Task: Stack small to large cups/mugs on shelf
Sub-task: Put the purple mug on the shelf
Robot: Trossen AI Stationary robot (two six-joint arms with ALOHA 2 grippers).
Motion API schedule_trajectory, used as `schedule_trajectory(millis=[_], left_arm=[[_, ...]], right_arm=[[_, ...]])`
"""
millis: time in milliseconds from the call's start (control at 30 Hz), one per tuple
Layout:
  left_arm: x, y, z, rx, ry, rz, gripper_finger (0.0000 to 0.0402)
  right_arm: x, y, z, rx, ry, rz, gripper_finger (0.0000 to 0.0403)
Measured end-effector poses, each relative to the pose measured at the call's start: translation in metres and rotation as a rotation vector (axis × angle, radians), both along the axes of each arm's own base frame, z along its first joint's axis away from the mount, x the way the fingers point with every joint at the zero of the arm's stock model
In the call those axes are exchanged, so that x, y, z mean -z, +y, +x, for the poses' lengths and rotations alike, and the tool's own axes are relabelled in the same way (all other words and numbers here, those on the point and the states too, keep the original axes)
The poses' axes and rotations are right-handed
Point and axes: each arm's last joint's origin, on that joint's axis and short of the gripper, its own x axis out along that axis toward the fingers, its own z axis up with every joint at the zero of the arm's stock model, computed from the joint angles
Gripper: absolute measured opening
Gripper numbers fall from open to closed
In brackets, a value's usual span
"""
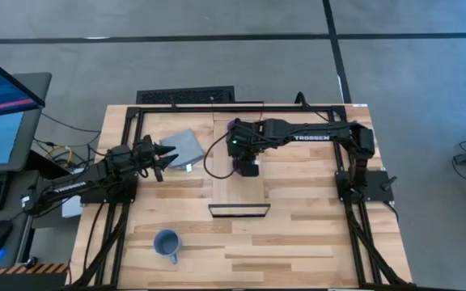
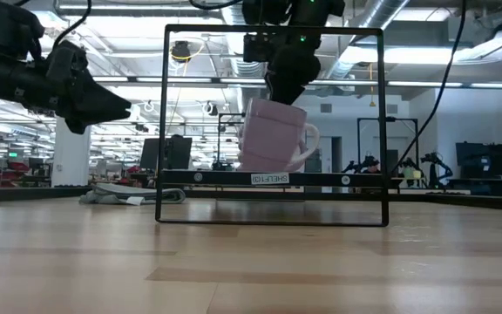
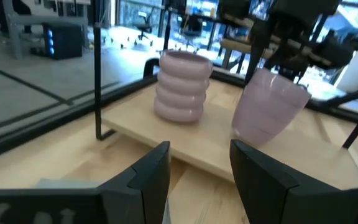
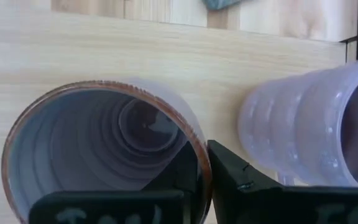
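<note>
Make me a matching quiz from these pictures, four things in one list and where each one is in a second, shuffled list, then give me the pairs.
Things:
1. smooth lavender mug
2. ribbed lavender mug
3. blue mug
4. grey-blue cloth

Places:
A. standing free on the shelf
B. on the slatted tabletop, near its front edge, away from both arms
C. tilted, rim pinched in the right pincer
D. lying just ahead of the open left pincer

Pairs: 1-C, 2-A, 3-B, 4-D
</note>
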Motion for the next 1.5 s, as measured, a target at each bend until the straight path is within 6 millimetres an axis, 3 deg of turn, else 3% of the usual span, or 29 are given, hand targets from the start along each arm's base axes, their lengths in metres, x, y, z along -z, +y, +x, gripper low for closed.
schedule_trajectory(millis=[733,1167,1500], left_arm=[[-0.0003,0.0,-0.0002,-0.002,-0.003,0.002,0.0158],[-0.0003,0.0,-0.0002,-0.002,-0.004,0.001,0.0158],[-0.0003,0.0,-0.0002,-0.002,-0.004,0.0,0.0158]], right_arm=[[0.0,0.0,0.0003,-0.006,-0.004,-0.003,0.0051],[-0.0011,-0.0016,0.0013,0.013,-0.019,-0.027,0.0126],[-0.0023,-0.0044,0.0026,0.029,-0.026,-0.107,0.0136]])
